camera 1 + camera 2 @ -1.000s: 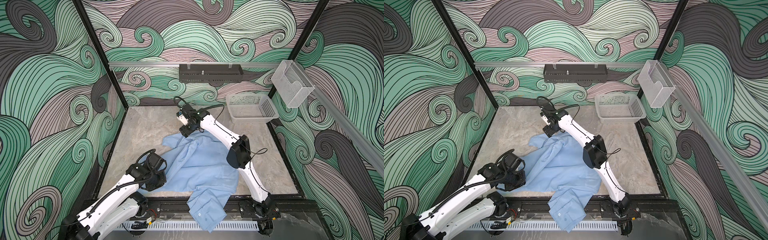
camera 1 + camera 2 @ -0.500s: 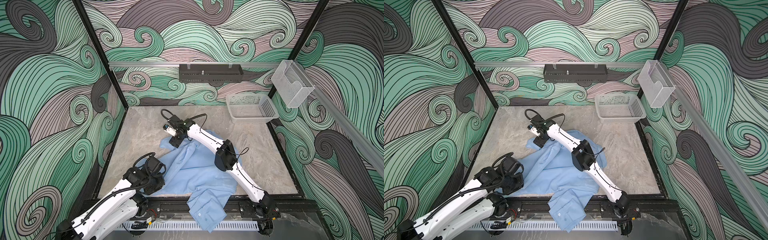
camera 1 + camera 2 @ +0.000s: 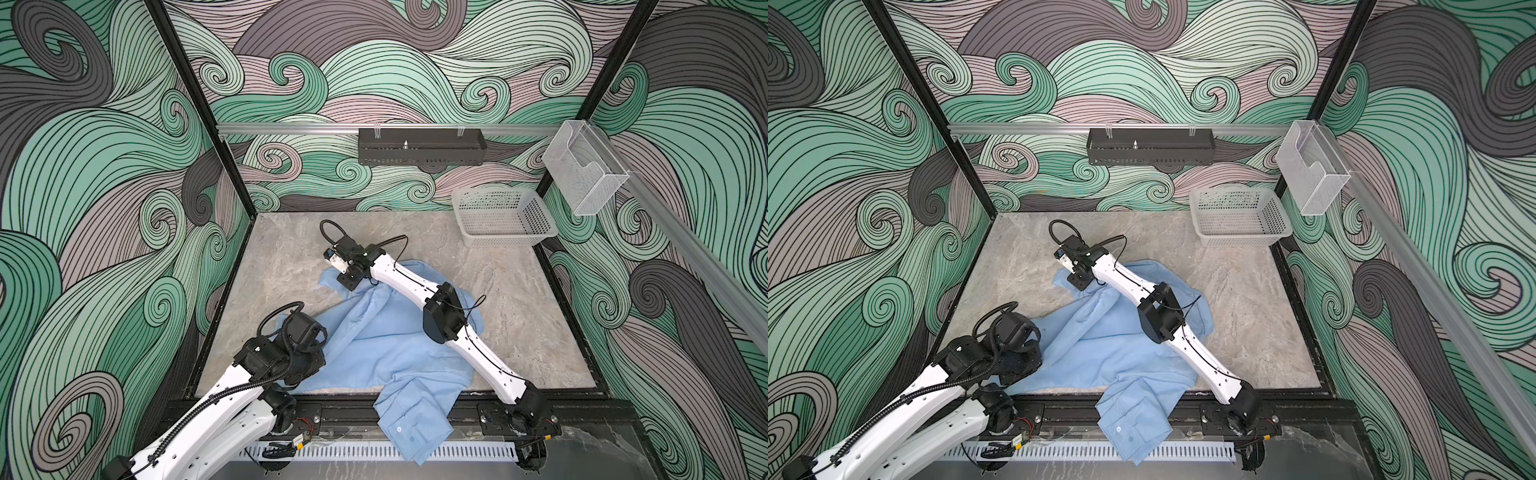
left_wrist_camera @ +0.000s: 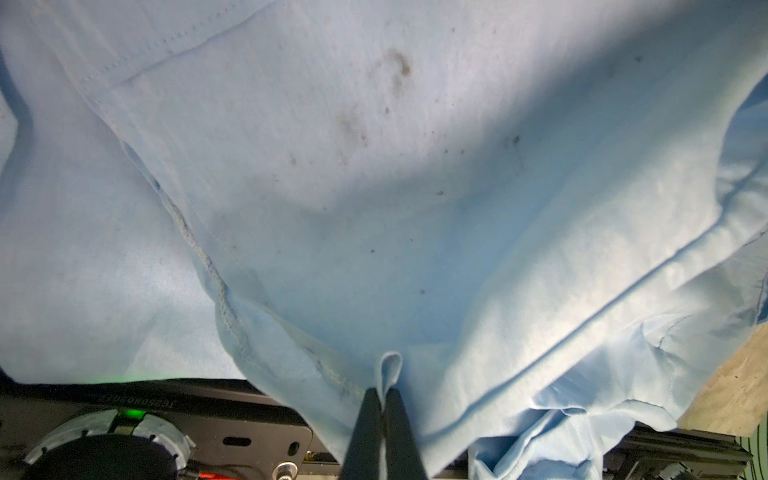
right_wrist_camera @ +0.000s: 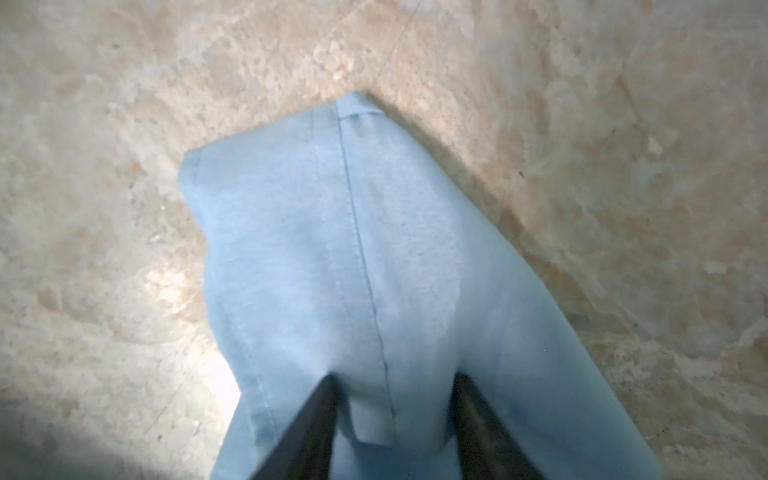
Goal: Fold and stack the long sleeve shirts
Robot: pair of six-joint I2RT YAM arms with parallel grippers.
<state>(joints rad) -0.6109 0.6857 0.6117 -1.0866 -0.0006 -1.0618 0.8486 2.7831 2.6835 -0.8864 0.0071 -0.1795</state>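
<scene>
A marble table [image 3: 286, 257] filled the floor of a booth with swirl-patterned walls. One light blue shirt [image 3: 382, 345] lay crumpled on it, spread between the two grippers. Part of it hung off the table's near edge between the arm bases. The right arm [image 3: 478, 357] reached slantwise over the shirt. The left arm [image 3: 224, 415] bent in low at the shirt's near left edge. A pale basket [image 3: 505, 240] sat well apart from the right gripper, beyond it and to its right in both top views. A black tray [image 3: 422, 146] hung on the back rail beyond both grippers. A clear holder [image 3: 582, 174] hung on the side rail near the basket.

The left gripper [image 4: 384, 395] was closed tight on a small fold of the shirt's edge, its two fingers almost touching. The cloth fanned out ahead of it. The right gripper [image 5: 395, 384] sat at the shirt's far left corner. Its fingers [image 5: 320, 403] stood partway apart with cloth bunched between them, and whether they clamped it could not be told. Ahead of that gripper the shirt corner ended on bare table. A stitched seam [image 5: 361, 249] ran along the corner from between the fingers. Brownish spots [image 4: 353, 124] marked the cloth ahead of the left gripper. A small white button [image 3: 398, 428] showed on the hanging part.
</scene>
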